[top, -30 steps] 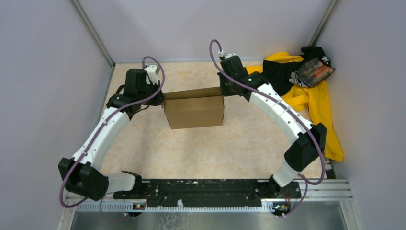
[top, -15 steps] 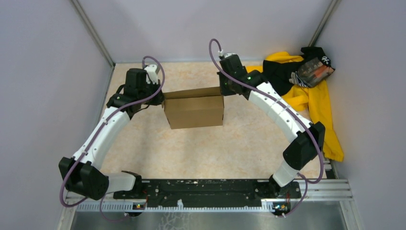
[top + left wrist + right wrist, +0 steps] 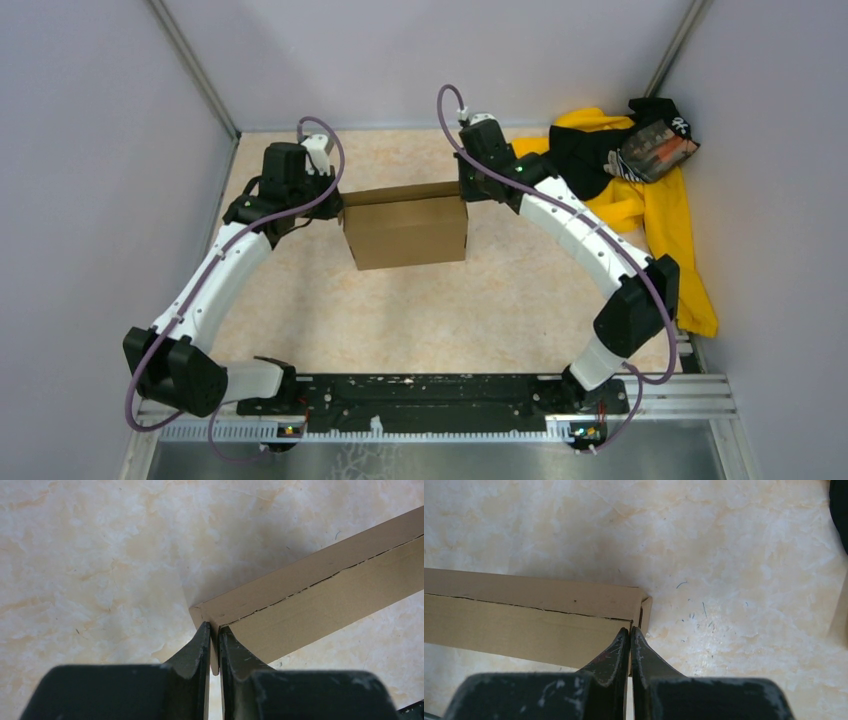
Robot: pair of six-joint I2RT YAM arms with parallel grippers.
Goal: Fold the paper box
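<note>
marbled tabletop point(image 3: 420, 310): wrist and top views show left hand point(image 3: 213, 630), right hand point(image 3: 630, 631) clamping paper box point(image 3: 320, 595).

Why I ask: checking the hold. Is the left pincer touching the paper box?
Touching. The left wrist view shows the left pincer shut on a thin cardboard edge at a corner of the paper box, no gap.

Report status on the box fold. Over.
Left gripper shut on left end of plain brown corrugated cardboard box. Right gripper shut on its right end. Nothing obstructing; yellow-and-black clothing pile far right, apart.
</note>
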